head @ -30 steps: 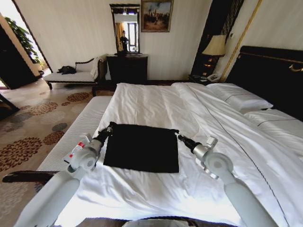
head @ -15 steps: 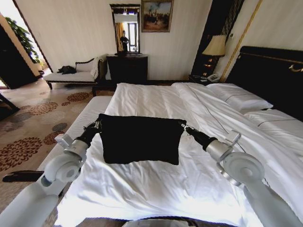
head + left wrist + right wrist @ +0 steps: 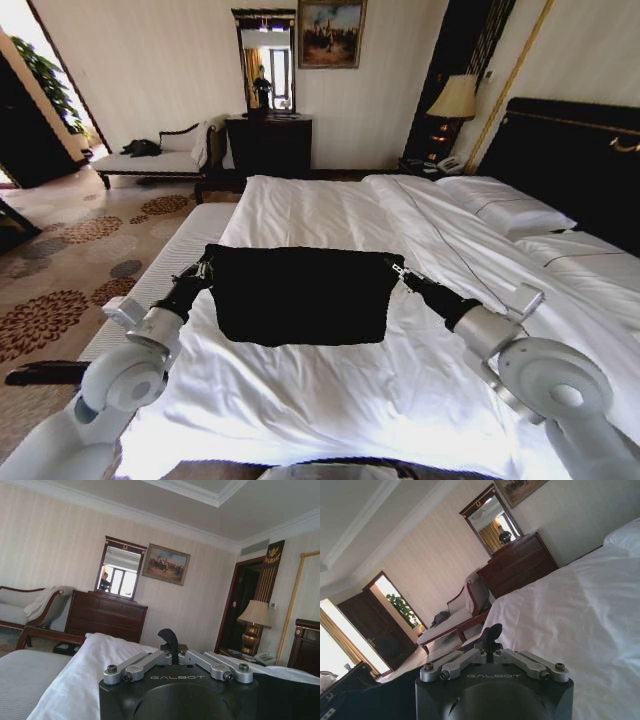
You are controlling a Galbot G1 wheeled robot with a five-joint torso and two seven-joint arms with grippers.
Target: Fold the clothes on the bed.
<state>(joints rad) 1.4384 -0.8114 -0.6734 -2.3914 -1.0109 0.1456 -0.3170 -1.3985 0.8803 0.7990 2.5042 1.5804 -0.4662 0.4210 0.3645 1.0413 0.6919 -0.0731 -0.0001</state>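
Black cotton — the folded T-shirt [image 3: 300, 295] — is hanging stretched as a wide dark rectangle over the white duvet of the bed [image 3: 330, 400], its upper edge held taut between the two grippers and its lower edge sagging toward the sheet. The left gripper [image 3: 205, 268] is pinching the shirt's upper corner on the robot's left, jaws closed on the cloth, with its arm reaching in from the near left edge of the mattress. The right gripper [image 3: 397, 268] is clamping the opposite upper corner in the same way — jaws closed on the fabric — its arm stretching in from the near right. In the right wrist view the fingertips [image 3: 490, 632] are sitting pressed together above the white bedding. Beyond the bed, a dark dresser [image 3: 268, 143] is standing against the far wall.
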